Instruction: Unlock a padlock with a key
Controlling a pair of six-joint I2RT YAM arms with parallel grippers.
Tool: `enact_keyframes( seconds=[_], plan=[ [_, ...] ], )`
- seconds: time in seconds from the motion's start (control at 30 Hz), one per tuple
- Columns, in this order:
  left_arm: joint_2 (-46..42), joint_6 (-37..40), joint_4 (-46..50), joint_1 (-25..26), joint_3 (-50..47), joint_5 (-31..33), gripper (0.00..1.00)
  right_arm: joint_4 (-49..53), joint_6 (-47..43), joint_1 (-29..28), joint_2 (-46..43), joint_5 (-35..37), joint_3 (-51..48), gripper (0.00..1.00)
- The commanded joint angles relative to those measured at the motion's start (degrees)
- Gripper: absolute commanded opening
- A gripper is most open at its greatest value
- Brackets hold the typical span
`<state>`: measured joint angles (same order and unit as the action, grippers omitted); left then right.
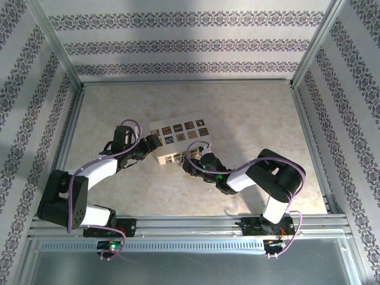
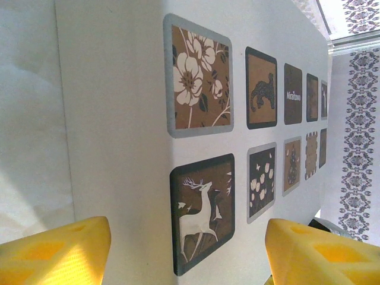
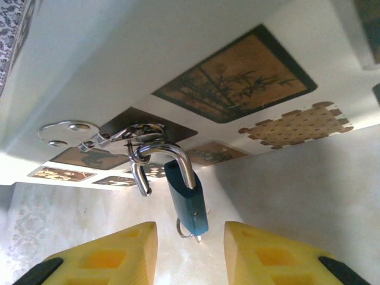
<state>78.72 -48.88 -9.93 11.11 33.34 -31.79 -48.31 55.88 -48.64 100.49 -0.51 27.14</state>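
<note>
Blue-bodied and small, the padlock [image 3: 187, 202] is seen hanging by its silvery shackle from a metal hasp [image 3: 119, 135] on the near side of the cream box [image 3: 178, 53]. One leg of the shackle appears to be clear of the body. A thin metal sliver, taken to be the key [image 3: 184, 230], is seen at the bottom of the lock. The right gripper [image 3: 190, 228] is held just beneath the lock, its yellow fingers parted and nothing clamped. The left gripper [image 2: 187, 225] is placed at the box's left end with its fingers spread wide. The box is not gripped.
</note>
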Motion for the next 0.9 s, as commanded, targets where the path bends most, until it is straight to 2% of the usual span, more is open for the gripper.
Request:
enact_keyframes(
  seconds=[0.0,0.47,0.87],
  plan=[
    [-0.5,-0.7,-3.0,-0.7,-0.7,-1.2,0.69,0.2,1.2,-0.4,2.4,2.9,0.0,0.34],
    [-0.8,-0.9,-3.2,-0.8,-0.8,-1.2,0.69,-6.1,4.1,-0.4,7.6,1.2,0.7,0.31],
    [-0.8,-0.7,-2.8,-0.8,-0.8,-1.0,0.69,-6.4,5.3,-0.4,7.0,2.1,-0.2,0.1]
  ],
)
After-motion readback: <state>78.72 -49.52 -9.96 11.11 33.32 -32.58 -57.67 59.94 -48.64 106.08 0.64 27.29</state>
